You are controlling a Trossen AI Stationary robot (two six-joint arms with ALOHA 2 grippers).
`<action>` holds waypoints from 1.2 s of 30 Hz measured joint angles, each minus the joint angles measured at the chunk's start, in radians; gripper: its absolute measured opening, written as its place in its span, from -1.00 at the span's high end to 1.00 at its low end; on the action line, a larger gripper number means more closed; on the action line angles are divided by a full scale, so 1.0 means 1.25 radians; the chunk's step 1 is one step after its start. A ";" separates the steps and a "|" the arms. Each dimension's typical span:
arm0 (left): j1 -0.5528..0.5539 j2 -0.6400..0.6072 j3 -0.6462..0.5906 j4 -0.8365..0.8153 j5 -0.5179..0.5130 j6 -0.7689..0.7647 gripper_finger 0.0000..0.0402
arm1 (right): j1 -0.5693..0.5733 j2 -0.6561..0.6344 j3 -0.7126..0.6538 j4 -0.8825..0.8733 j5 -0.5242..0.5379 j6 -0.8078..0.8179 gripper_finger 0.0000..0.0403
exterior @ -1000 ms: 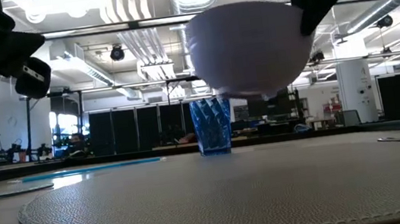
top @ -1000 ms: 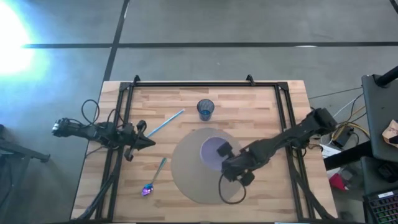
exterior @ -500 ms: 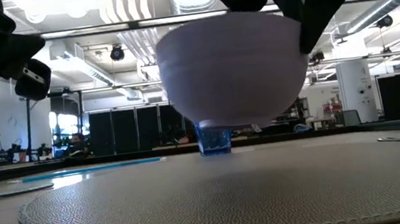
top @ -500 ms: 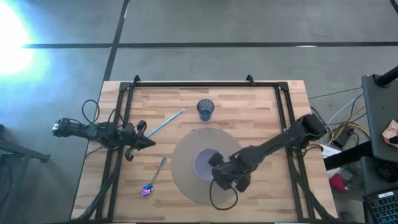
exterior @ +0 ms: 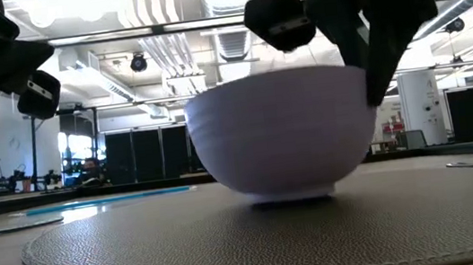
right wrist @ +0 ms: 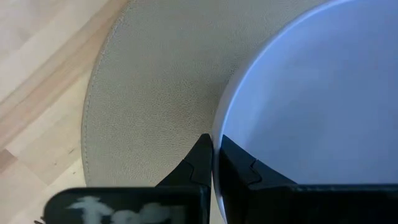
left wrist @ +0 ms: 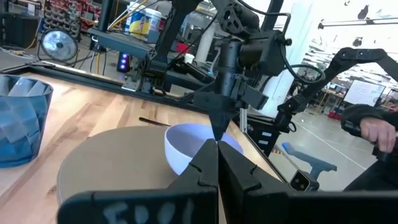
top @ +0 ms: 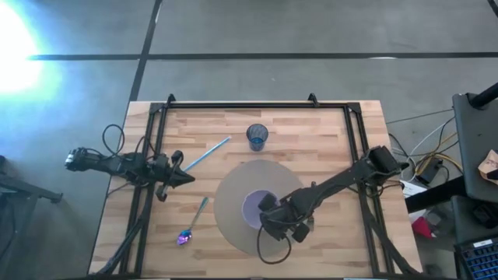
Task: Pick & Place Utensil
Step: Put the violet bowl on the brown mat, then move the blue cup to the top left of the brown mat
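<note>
A: Where is the right claw (top: 267, 219)?

B: Over the round mat (top: 227, 194) in the middle of the tabletop (top: 311, 140), pinching the rim of the pale bowl (top: 257, 207). In the right wrist view its two fingers (right wrist: 200, 163) sit either side of the wall of the bowl, one inside, one outside, closed onto it.

A: Is the bowl down?

B: From the low view its foot appears to rest on the mat, so I judge the placing of the bowl is at its end. The claw has not let go.

A: And the utensil?

B: The spoon (top: 192, 222) lies on the bare wood beside the mat's left edge, untouched, with its shiny head toward the front of the tabletop. A blue straw (top: 207, 152) lies farther back, and a blue cup (top: 257, 136) stands behind the mat.

A: The left arm?

B: The left claw (top: 187, 178) waits at the left side, near the straw, fingers pressed together and holding nothing.

A: So what comes next?

B: My guess: the right fingers part and lift clear without dragging the bowl. Then one arm goes for the spoon. It lies flat and thin, so the fingers would need to straddle the handle close to the wood.
</note>
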 joint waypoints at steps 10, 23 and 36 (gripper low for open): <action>0.000 0.000 0.000 0.001 0.000 0.001 1.00 | -0.028 0.000 0.000 0.002 -0.013 -0.022 0.96; 0.000 0.000 0.000 0.002 0.000 0.002 1.00 | -0.044 0.004 -0.001 0.004 -0.057 -0.015 0.95; 0.000 0.000 0.000 0.003 0.000 0.000 1.00 | -0.043 0.004 -0.002 0.001 -0.061 -0.012 0.57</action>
